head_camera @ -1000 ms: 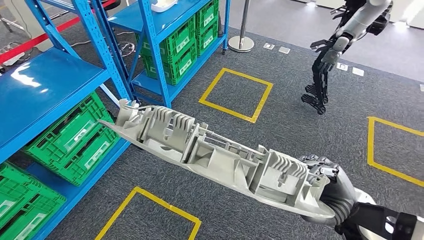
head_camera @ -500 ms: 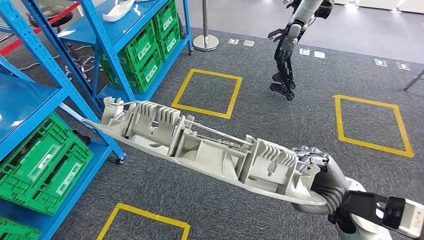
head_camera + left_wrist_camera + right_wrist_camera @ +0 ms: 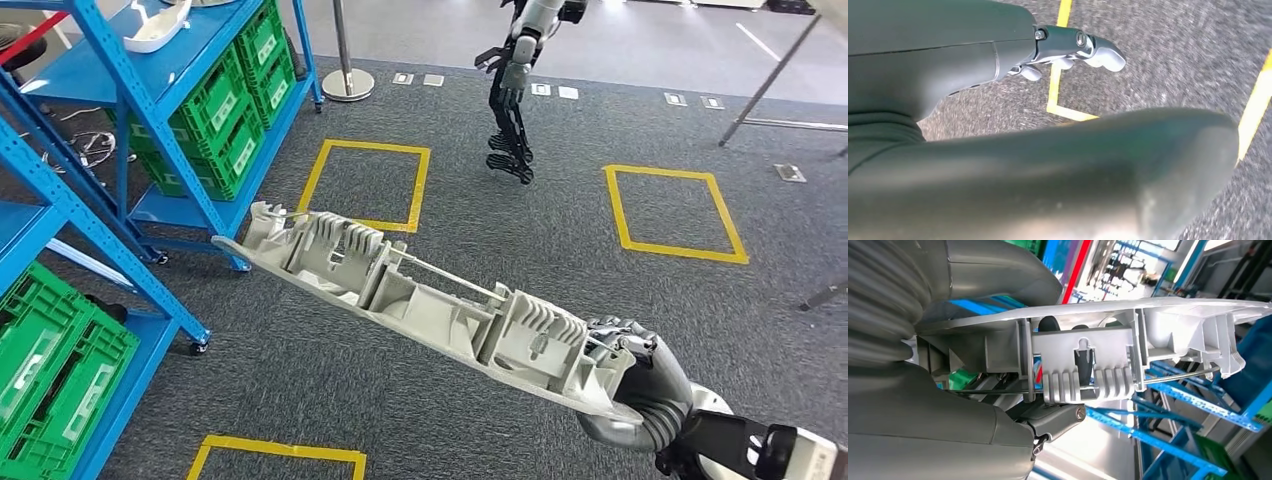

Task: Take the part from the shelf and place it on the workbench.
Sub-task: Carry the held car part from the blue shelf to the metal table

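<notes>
In the head view the part (image 3: 420, 300), a long grey plastic moulding with ribs and a thin rod along it, is held out level over the carpet. My right hand (image 3: 640, 385) grips its near end, and the far end points toward the blue shelf (image 3: 120, 180). The right wrist view shows the part (image 3: 1083, 365) close up, clamped between the thumb and fingers of my right hand (image 3: 923, 430). The left wrist view has my left hand (image 3: 998, 150) over the carpet, holding nothing, with its fingers (image 3: 1068, 45) stretched out apart from the thumb.
Blue shelves with green crates (image 3: 215, 110) stand at the left, with a white part (image 3: 160, 25) on one shelf. Yellow squares (image 3: 365, 185) (image 3: 672, 212) mark the grey carpet. Another robot (image 3: 512, 90) and a stanchion (image 3: 346, 80) stand ahead. A metal leg (image 3: 770, 80) slants at the far right.
The camera has turned right, so the shelves and floor squares slide left in the picture. My right hand keeps its grip on the part.
</notes>
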`<action>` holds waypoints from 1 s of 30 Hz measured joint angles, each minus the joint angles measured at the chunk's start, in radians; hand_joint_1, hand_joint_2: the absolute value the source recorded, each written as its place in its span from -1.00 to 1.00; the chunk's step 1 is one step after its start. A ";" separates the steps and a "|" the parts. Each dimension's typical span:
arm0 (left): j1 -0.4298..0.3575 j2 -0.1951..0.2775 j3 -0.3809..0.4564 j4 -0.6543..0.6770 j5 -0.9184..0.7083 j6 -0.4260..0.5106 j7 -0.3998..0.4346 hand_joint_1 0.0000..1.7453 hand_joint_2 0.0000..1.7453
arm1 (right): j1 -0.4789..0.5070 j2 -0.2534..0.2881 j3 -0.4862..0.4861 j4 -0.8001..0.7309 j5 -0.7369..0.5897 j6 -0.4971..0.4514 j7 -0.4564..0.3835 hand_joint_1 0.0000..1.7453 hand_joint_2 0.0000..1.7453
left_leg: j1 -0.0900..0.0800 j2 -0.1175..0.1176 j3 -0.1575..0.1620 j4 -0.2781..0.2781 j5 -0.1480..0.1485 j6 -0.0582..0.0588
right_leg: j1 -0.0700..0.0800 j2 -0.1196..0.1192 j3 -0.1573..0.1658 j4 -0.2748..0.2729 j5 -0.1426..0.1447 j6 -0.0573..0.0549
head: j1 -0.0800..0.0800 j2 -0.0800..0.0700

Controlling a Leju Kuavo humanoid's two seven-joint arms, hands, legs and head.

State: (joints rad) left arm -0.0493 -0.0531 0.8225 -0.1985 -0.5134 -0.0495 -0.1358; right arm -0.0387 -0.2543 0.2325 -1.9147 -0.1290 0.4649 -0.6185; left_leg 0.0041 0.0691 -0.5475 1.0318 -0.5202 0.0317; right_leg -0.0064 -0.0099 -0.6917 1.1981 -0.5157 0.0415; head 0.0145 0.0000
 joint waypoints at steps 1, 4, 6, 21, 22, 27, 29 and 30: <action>-0.002 -0.002 0.000 0.000 0.000 -0.003 -0.005 -1.00 -1.00 | -0.005 -0.001 -0.001 0.000 0.002 0.003 0.002 1.00 1.00 | -0.003 0.011 0.002 0.000 -0.002 -0.002 | 0.005 -0.025 0.040 -0.073 0.025 -0.007 | 0.000 0.000; -0.008 -0.004 0.000 0.000 0.001 -0.015 -0.026 -1.00 -1.00 | -0.017 -0.002 -0.004 -0.007 0.003 0.005 0.012 1.00 1.00 | -0.007 0.040 0.010 -0.001 -0.009 -0.015 | 0.020 -0.063 0.090 -0.172 0.048 -0.026 | -0.001 0.000; -0.012 -0.007 0.000 0.000 0.005 -0.016 -0.032 -1.00 -1.00 | -0.017 -0.002 -0.011 -0.015 0.005 0.009 0.014 1.00 1.00 | -0.005 0.053 0.016 -0.003 -0.012 -0.026 | 0.018 -0.039 0.089 -0.179 0.054 -0.035 | -0.001 0.000; -0.003 -0.018 0.000 0.005 -0.003 0.000 0.006 -1.00 -1.00 | 0.046 0.008 -0.047 -0.054 0.062 0.009 -0.014 1.00 1.00 | 0.013 -0.119 -0.005 0.008 0.000 -0.028 | -0.005 0.134 0.079 -0.173 0.062 -0.007 | -0.012 0.000; -0.004 -0.019 0.000 0.005 -0.002 0.000 0.003 -1.00 -1.00 | 0.048 0.008 -0.050 -0.054 0.061 0.009 -0.017 1.00 1.00 | 0.012 -0.108 -0.004 0.006 0.002 -0.021 | -0.005 0.121 0.075 -0.167 0.059 -0.003 | -0.011 0.000; 0.000 -0.021 0.000 0.005 -0.001 -0.002 -0.009 -1.00 -1.00 | 0.040 0.008 -0.056 -0.054 0.065 0.006 -0.021 1.00 1.00 | 0.006 -0.043 -0.003 0.002 0.003 0.000 | -0.003 0.023 -0.047 0.082 -0.059 0.009 | -0.002 0.000; -0.001 -0.023 0.000 0.005 -0.001 -0.002 -0.009 -1.00 -1.00 | 0.044 0.008 -0.057 -0.054 0.078 0.003 -0.018 1.00 1.00 | 0.005 -0.017 -0.002 0.002 0.000 0.001 | -0.003 0.019 -0.051 0.093 -0.045 0.007 | -0.001 0.000; -0.002 -0.025 0.000 0.005 -0.001 -0.002 -0.008 -1.00 -1.00 | 0.047 0.008 -0.057 -0.055 0.083 0.002 -0.016 1.00 1.00 | 0.004 -0.006 0.000 0.002 -0.002 0.000 | -0.003 0.013 -0.022 0.041 -0.016 0.005 | -0.001 0.000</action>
State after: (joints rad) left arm -0.0518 -0.0781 0.8225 -0.1938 -0.5142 -0.0512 -0.1437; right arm 0.0079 -0.2461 0.1757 -1.9697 -0.0461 0.4673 -0.6343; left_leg 0.0084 0.0628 -0.5476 1.0340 -0.5218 0.0321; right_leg -0.0092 0.0029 -0.7141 1.2392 -0.5313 0.0466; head 0.0133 0.0000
